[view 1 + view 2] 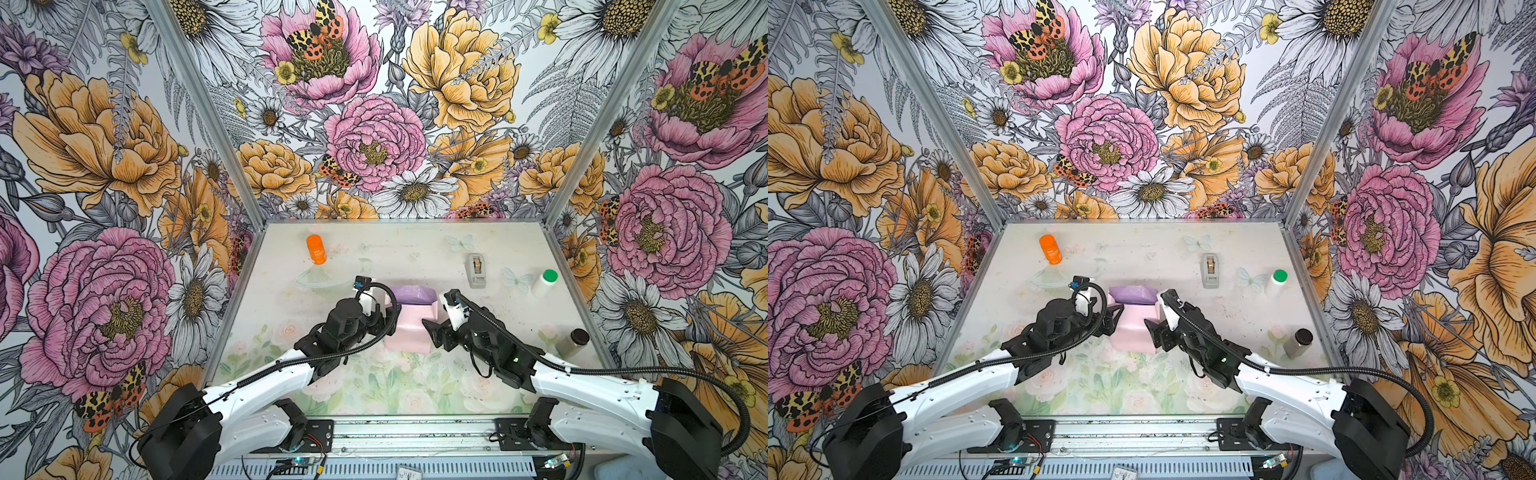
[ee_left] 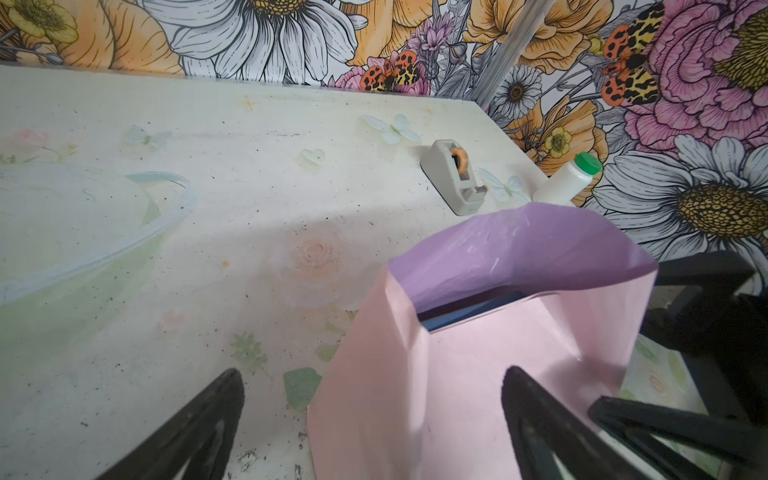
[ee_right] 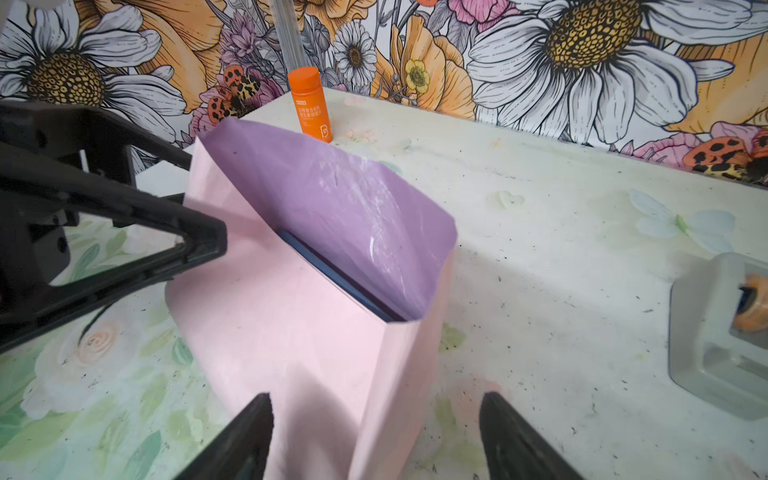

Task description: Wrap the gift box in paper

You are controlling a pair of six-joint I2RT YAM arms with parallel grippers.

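1. Folding looks to us the step in hand: the paper, pink side out, drapes the gift box at the middle of both top views, and its lilac flap stands loose at the far side.
2. Left of it, the left gripper reaches in high, jaws apart, one over the pink edge, clamping nothing.
3. Right of it, the right gripper angles inward, jaws gaping around the sheet's side.
4. Further right waits the tape dispenser; next, we judge, the flap needs pressing flat.
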